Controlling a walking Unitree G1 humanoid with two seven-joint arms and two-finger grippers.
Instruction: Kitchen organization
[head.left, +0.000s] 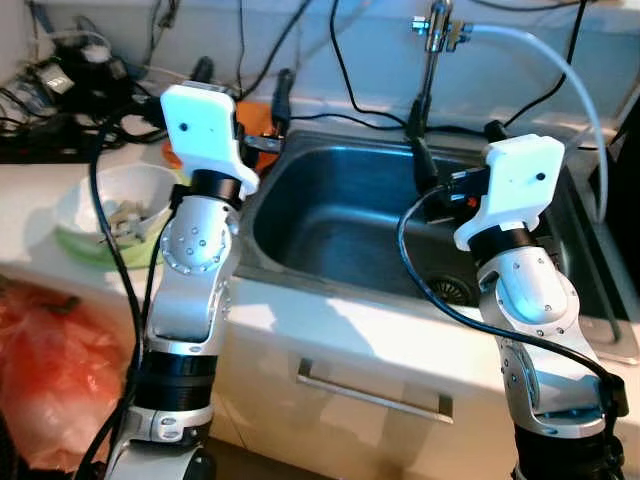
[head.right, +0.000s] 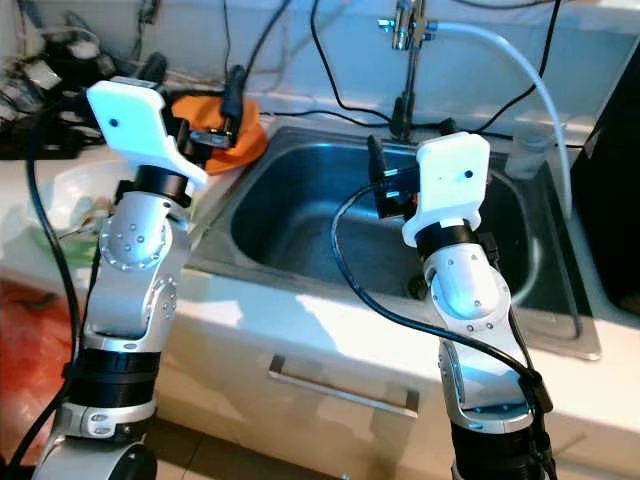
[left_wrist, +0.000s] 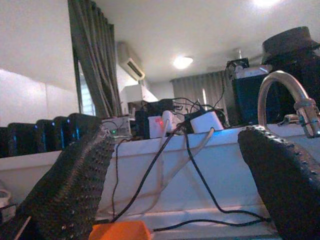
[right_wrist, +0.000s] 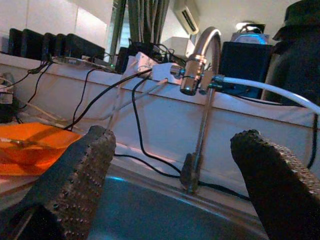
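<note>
Orange plastic dish (head.right: 232, 135) sits on the tabletop at the steel sink (head.left: 340, 215)'s left rim, just ahead of the left gripper (left_wrist: 175, 190). Its jaws gape empty, as do the right gripper (right_wrist: 170, 185)'s over the basin, so the left arm looks nearer.

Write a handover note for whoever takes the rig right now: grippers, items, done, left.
Left gripper: open, empty, raised at the sink's left edge, near the orange dish.
Right gripper: open, empty, raised over the sink, facing the faucet.
Items: white bowl with scraps on the left counter; red bag further left; hose runs from the faucet.
Done: nothing visibly moved or held.
Left: pick a target; the orange dish is nearest the left gripper.
</note>
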